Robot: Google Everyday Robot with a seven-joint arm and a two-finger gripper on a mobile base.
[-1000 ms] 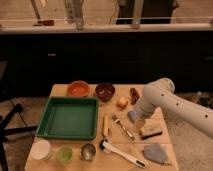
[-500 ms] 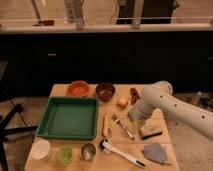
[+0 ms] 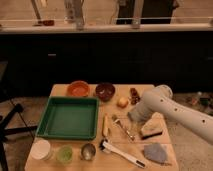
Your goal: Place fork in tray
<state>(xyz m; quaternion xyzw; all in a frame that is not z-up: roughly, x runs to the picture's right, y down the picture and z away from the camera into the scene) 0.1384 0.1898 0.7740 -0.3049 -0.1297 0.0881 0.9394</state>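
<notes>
On a wooden table, the silver fork lies on the bare wood, just right of a pale yellow stick and outside the green tray farther left. The robot's gripper hangs well above the fork; whether it is released or clenched cannot be told. A white-handled brush lies towards the front, near what may be a grey cloth.

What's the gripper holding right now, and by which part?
Nothing. The gripper is still well above the fork, which lies outside the tray. No hold on the fork shows.
</notes>
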